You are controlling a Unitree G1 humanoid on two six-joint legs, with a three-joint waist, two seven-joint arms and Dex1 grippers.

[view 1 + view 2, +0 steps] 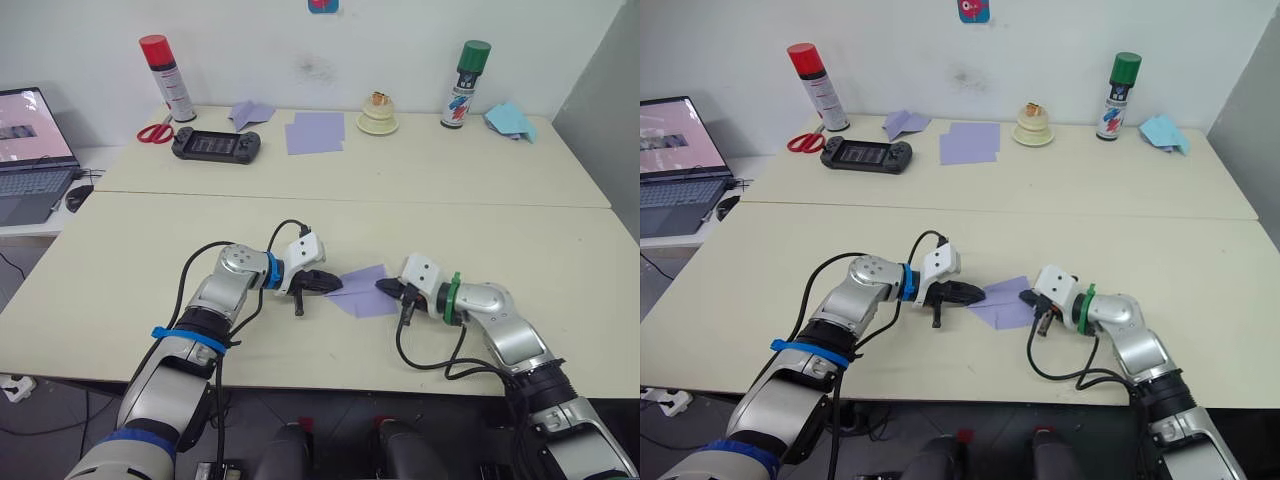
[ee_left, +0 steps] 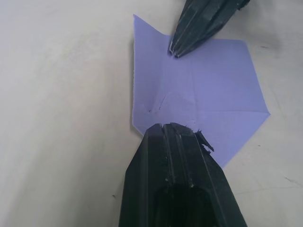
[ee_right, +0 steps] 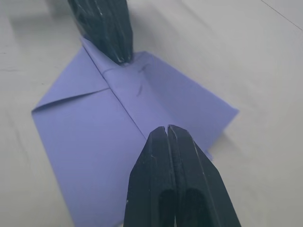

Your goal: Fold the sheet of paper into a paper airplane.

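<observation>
The sheet of paper (image 1: 362, 290) lies partly folded, pressed between both grippers' closed, empty jaws.

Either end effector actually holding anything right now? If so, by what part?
Nothing is gripped. Both the left end effector and the right end effector are shut, tips pressing down on opposite ends of the partly folded sheet of paper, along its centre crease.

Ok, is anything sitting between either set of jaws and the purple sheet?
Nothing visible. The left gripper and right gripper, both shut, already meet opposite edges of the sheet of paper, lying partly folded on bare table.
</observation>
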